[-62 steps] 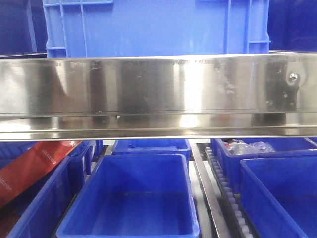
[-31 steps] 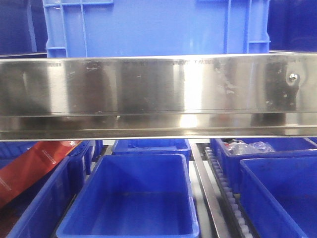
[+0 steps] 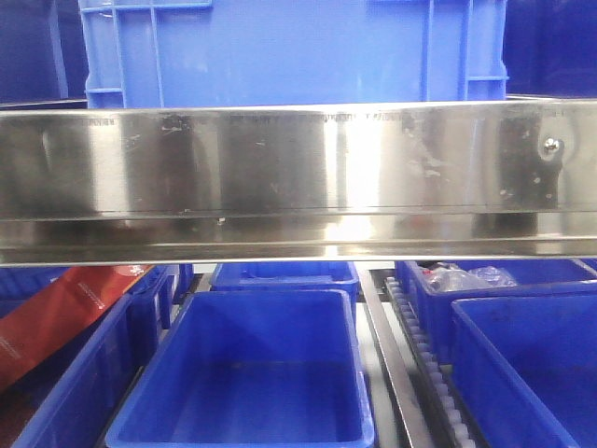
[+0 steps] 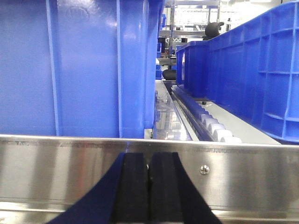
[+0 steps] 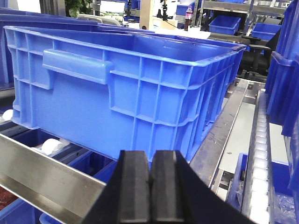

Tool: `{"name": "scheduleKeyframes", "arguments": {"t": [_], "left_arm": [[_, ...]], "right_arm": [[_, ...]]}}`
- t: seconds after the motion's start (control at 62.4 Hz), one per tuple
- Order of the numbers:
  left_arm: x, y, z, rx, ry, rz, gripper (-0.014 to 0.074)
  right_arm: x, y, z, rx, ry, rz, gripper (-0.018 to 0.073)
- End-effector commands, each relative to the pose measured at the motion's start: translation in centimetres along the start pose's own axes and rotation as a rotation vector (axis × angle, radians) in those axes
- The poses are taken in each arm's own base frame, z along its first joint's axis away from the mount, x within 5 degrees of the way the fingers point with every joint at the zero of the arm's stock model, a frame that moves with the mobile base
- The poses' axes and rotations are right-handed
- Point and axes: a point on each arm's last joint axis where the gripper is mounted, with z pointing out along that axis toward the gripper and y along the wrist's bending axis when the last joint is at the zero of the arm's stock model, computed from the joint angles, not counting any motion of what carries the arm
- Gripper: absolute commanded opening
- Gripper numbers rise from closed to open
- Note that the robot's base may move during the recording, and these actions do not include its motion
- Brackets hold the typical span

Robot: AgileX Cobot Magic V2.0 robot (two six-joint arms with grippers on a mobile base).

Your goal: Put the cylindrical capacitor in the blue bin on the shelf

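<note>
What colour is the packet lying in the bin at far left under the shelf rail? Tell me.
Red, with small pale print; the packet shows best in the front-facing view.

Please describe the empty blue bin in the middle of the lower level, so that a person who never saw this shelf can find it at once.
Find the wide shiny steel rail across the front view. Directly below its middle sits an open blue bin, nearest the camera. Unlike its neighbours, it looks empty: the bin to its left holds a red packet, and the one behind on the right holds clear plastic.

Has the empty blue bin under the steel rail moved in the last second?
No. In the front view the blue bin sits in the same spot beneath the steel rail, beside the roller track.
</note>
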Motion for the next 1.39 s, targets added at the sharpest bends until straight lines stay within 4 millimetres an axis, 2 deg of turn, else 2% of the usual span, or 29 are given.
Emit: {"name": "scheduleKeyframes", "arguments": {"t": [0.0, 0.497, 0.737, 0.882, 1.17, 1.314, 1.378], "left_arm": [[-0.3, 0.0, -0.1, -0.004, -0.032, -0.003, -0.0111], [-0.3, 0.0, -0.1, -0.004, -0.032, -0.003, -0.0111], [-0.3, 0.0, -0.1, -0.004, -0.034, -0.003, -0.0111], [-0.3, 0.0, -0.1, -0.004, -0.034, -0.003, -0.0111], [-0.3, 0.0, -0.1, -0.004, -0.034, -0.003, -0.0111], [-0.3, 0.0, -0.1, -0.004, -0.034, -0.003, -0.0111], [-0.3, 0.0, -0.1, -0.004, -0.034, -0.003, -0.0111]], "right_arm": [[-0.2, 0.0, -0.1, 0.004, -0.026, -0.007, -0.0162], [-0.2, -0.2, -0.1, 0.018, -0.025, -0.006, -0.0162], [0.2, -2.0, -0.9, 0.229, -0.036, 0.013, -0.0162], [2.6, -2.8, -2.1, 0.371, -0.055, 0.058, -0.0162], [10.2, -2.8, -3.2, 0.493, -0.073, 0.086, -0.0162], [12.3, -2.5, -3.5, 0.510, -0.080, 0.085, -0.0162], [12.2, -2.4, -3.8, 0.518, -0.118, 0.075, -0.0162]]}}
